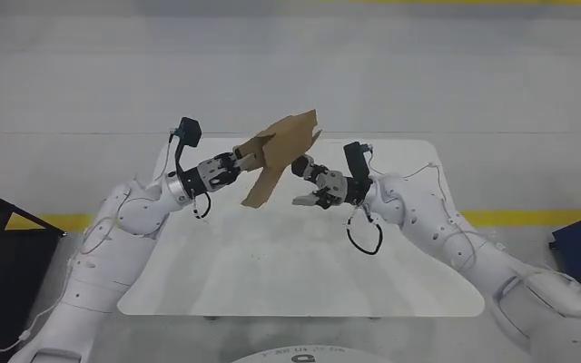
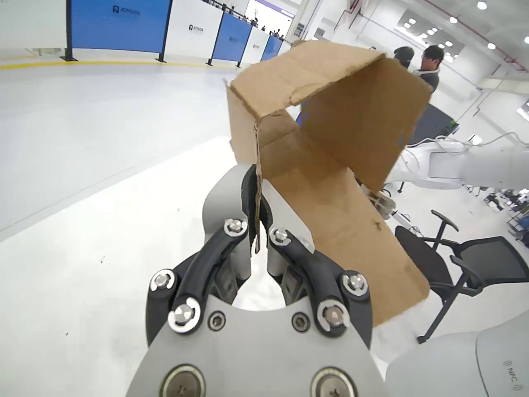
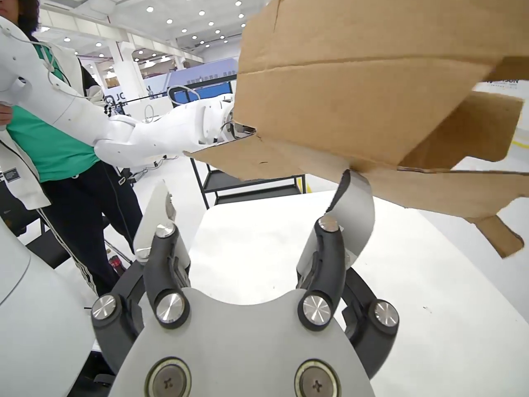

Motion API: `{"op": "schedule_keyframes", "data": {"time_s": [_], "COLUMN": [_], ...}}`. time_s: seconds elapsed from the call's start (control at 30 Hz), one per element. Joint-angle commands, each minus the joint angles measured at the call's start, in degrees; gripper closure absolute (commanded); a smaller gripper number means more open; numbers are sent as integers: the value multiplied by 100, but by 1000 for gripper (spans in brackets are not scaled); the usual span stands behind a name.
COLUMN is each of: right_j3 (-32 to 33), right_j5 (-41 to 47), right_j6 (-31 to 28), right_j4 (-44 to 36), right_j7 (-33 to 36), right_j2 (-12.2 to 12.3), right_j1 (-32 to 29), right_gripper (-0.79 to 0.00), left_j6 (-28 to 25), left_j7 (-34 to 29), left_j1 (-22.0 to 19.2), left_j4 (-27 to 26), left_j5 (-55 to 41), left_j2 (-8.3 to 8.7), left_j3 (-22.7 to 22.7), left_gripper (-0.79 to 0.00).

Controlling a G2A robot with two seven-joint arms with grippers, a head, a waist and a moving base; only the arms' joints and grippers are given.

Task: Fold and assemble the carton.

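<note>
A brown cardboard carton (image 1: pixel 281 154), partly opened with loose flaps, hangs in the air above the far middle of the white table (image 1: pixel 300 263). My left gripper (image 1: pixel 247 161) is shut on one wall edge of the carton (image 2: pixel 330 159), the cardboard pinched between its fingers (image 2: pixel 248 196). My right gripper (image 1: pixel 304 184) is open just right of the carton and below it, one fingertip (image 3: pixel 351 192) touching the lower edge of the carton (image 3: pixel 351 96). Nothing lies between the right fingers.
The white table has rounded corners and bare surface beneath both arms. A yellow floor line (image 1: pixel 508 218) runs past both sides. Dark objects sit at the left edge (image 1: pixel 18 245) and right edge (image 1: pixel 567 245) on the floor.
</note>
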Motion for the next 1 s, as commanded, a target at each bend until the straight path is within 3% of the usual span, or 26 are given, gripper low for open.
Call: {"op": "schedule_keyframes", "data": {"time_s": [0.0,0.47,0.57,0.67,0.87,0.97], "right_j3": [62,692,734,732,647,610], "right_j5": [-36,-379,-461,-466,-180,0], "right_j6": [0,0,0,0,0,0], "right_j4": [66,317,253,235,274,343], "right_j7": [-12,-480,-393,-233,194,421], "right_j2": [-14,40,28,12,-25,-25], "right_j1": [-33,-388,-443,-467,-430,-368], "right_gripper": [-785,-785,-730,-582,-508,-545], "left_j6": [-58,-287,-321,-375,-470,-479], "left_j7": [-114,-516,-572,-586,-527,-518], "left_j1": [-21,87,89,103,187,223], "left_j4": [56,135,141,121,-32,-106], "left_j5": [-213,-211,-112,-47,233,327], "left_j2": [12,87,100,112,147,157], "left_j3": [-37,-175,-187,-207,-305,-308], "left_gripper": [0,0,0,0,0,0]}}
